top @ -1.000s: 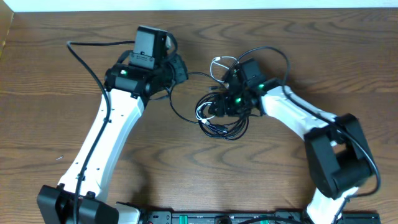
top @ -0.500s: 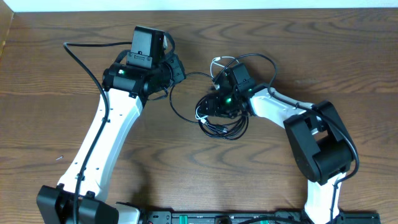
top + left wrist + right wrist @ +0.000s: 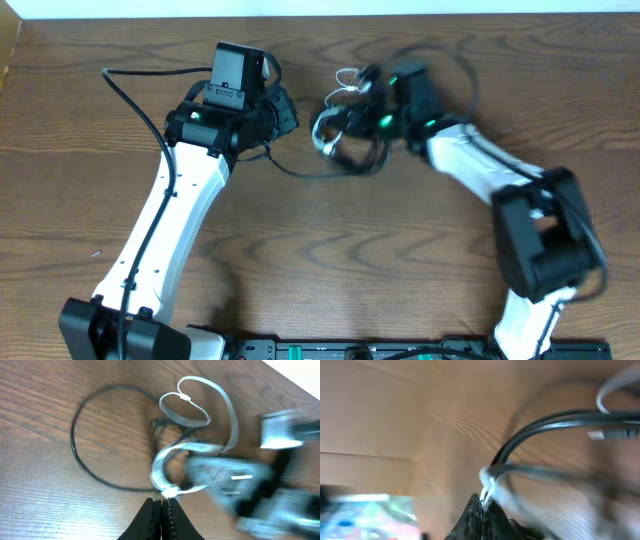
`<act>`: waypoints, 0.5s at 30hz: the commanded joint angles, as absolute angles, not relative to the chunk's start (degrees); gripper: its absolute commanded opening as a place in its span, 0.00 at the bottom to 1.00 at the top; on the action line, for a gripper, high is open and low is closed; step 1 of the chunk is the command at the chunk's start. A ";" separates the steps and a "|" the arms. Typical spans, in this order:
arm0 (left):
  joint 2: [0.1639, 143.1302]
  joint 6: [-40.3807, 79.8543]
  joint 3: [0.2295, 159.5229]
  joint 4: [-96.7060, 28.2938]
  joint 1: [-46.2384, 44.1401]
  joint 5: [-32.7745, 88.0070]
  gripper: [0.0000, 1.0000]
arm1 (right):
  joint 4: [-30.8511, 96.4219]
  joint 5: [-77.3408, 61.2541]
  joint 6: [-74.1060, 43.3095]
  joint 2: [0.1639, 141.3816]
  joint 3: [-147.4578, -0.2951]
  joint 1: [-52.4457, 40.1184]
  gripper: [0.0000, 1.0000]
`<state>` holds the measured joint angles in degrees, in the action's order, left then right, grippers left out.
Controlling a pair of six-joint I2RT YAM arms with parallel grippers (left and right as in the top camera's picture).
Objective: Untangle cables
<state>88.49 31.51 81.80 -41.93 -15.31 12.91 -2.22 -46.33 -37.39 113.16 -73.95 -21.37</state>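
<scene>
The cables lie tangled between my two grippers, at the table's far middle. The white cable (image 3: 322,130) loops through the black cable (image 3: 300,172). My right gripper (image 3: 345,125) is shut on the white cable (image 3: 487,482), whose strand comes out between its jaws (image 3: 484,500) beside the blurred black cable (image 3: 545,422). My left gripper (image 3: 288,112) is shut (image 3: 162,501). The black cable's loop (image 3: 75,445) and a bend of the white cable (image 3: 192,410) lie well below its tips. Neither is pinched there.
A thick black robot wire (image 3: 130,90) arcs out left of the left arm. The table's far edge (image 3: 450,14) runs just beyond the tangle. The right arm (image 3: 240,480) fills the left wrist view's right side, blurred. The arms' base bar (image 3: 350,350) sits at the near edge.
My right gripper has shut on the white cable and swung toward the far edge, dragging the tangle with it. The left arm has stayed put, still shut.
</scene>
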 commanded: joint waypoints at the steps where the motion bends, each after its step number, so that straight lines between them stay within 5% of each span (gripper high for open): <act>1: 88.42 31.59 81.97 -41.98 -15.16 11.90 0.08 | -2.83 -56.75 -41.36 103.74 -79.68 -17.50 0.01; 9: 88.75 31.16 81.93 -41.98 -15.18 14.37 0.17 | 9.93 -51.94 -39.97 102.02 -79.79 -15.68 0.01; 15: 89.82 31.16 81.49 -42.02 -15.18 14.35 0.32 | 3.18 -56.60 -44.27 101.45 -80.79 -14.87 0.01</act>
<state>88.64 31.48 81.80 -41.95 -15.31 13.82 6.20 -52.88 -41.56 102.39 -79.61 -15.57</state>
